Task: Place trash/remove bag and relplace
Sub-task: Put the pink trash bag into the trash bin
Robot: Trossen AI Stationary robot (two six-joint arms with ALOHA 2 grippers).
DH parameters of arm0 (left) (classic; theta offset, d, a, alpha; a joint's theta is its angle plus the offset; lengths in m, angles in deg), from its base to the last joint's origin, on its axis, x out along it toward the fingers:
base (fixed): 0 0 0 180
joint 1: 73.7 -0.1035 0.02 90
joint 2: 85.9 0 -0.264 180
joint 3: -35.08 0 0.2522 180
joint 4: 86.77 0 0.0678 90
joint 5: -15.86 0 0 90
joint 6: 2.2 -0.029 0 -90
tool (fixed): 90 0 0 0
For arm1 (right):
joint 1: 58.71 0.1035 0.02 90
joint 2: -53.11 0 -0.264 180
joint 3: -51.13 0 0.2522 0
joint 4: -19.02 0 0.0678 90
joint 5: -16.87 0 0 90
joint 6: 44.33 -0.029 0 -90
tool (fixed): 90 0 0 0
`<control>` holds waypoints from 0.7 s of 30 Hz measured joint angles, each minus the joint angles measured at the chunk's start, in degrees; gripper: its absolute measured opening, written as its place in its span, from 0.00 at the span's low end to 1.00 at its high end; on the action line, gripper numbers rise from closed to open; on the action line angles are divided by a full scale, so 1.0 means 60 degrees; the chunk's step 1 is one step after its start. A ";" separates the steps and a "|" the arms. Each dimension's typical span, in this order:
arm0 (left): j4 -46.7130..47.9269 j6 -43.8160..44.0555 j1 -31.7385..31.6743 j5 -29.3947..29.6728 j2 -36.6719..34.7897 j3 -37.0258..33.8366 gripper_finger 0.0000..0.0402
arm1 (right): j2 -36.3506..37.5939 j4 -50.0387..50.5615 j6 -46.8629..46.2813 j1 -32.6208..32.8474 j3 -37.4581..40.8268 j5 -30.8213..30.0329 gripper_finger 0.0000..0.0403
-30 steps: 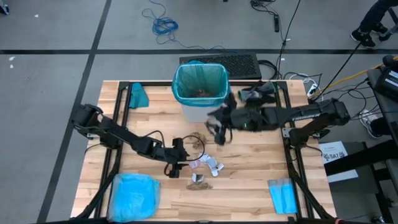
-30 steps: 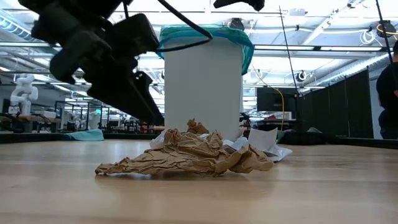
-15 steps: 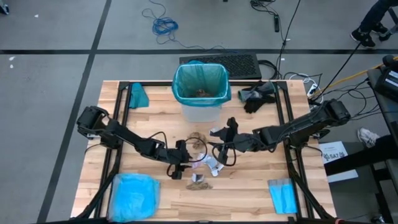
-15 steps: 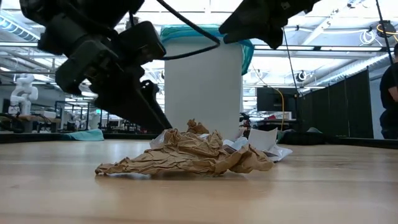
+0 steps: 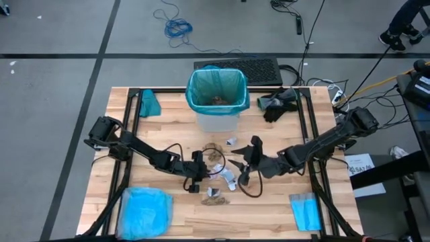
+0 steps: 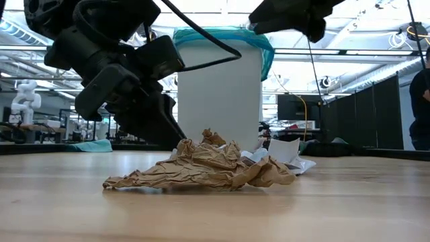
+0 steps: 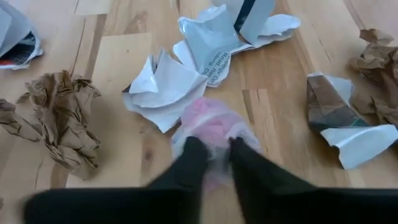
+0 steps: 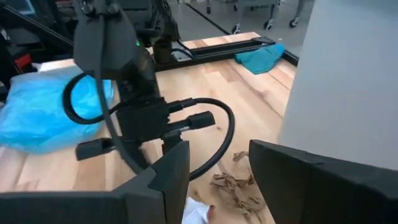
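The trash lies scattered at mid-table: a pink-and-white wrapper [image 7: 211,118], white wrappers [image 7: 165,84] [image 5: 227,176] and brown paper wads [image 7: 59,115] [image 5: 215,196]. Behind it stands a white bin [image 5: 216,121] lined with the teal bag [image 5: 216,91], with scraps inside. My left gripper [image 7: 214,146] [image 5: 205,175] is shut on the pink wrapper. My right gripper [image 8: 217,186] [image 5: 238,168] hovers open just right of the pile, its fingers pointing toward the left arm, with nothing between them. My left gripper pinches the pink-and-white wrapper between its two fingers, at the wrapper's near side [image 7: 214,132]. The fingers [image 7: 193,155] slant down onto it from the table's left. The wrapper still rests on the tabletop.
A pale blue plastic bag [image 5: 144,208] lies at the near left corner and a folded blue sheet [image 5: 306,212] at the near right. A teal cloth [image 5: 149,102] sits far left, dark gloves [image 5: 277,104] far right. A person [image 6: 420,101] stands beyond the table's right side.
My right gripper has swung from beside the bin toward the near edge and down to the pile's right side, staying open. My left gripper has edged toward the trash and shut on the pink wrapper.
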 joint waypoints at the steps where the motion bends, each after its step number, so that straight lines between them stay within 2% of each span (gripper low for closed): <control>1: -0.0002 0.0007 -0.0001 0.0004 0.0000 0.0000 0.07 | -0.0001 0.0041 -0.0111 0.0124 0.0000 -0.0089 0.39; 6: 0.0070 -0.0043 0.0116 0.0032 -0.0226 0.0042 0.02 | 0.0002 0.0738 -0.1096 0.0749 0.0000 -0.0471 0.39; 11: 0.0843 -0.0822 0.0367 0.0076 -0.1305 0.0620 0.01 | -0.0192 0.1670 -0.2432 0.1504 0.0000 -0.1159 0.39; 16: 0.2349 -0.2485 0.0388 0.0748 -0.2705 0.1604 0.00 | -0.0654 0.1805 -0.3285 0.2000 -0.0004 -0.1678 0.39; 21: 0.3840 -0.4359 -0.0244 0.1199 -0.3758 0.2830 0.00 | -0.1152 0.1792 -0.3915 0.2114 -0.0004 -0.1825 0.39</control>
